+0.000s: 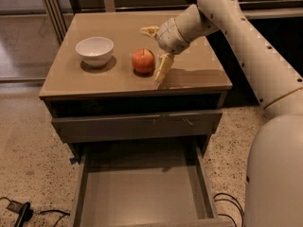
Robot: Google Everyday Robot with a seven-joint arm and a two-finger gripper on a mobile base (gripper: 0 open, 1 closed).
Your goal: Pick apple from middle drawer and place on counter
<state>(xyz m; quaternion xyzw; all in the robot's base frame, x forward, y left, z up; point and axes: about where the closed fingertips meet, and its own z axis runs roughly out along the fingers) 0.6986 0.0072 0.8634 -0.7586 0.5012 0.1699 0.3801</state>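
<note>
The apple (143, 60) stands on the counter (194, 82), near its middle, with its stem up. My gripper (156, 50) is open just to the right of the apple. One finger (150, 30) is behind the apple and the other finger (164, 68) rests low beside it on the right; neither clearly touches it. The middle drawer (142, 193) is pulled out below and its dark-grey bottom is bare.
A white bowl (95, 50) sits on the counter left of the apple. A shut grey drawer front (137, 125) with scratch marks is above the open drawer. Cables (19, 211) lie on the speckled floor at the lower left. My arm's white body fills the right side.
</note>
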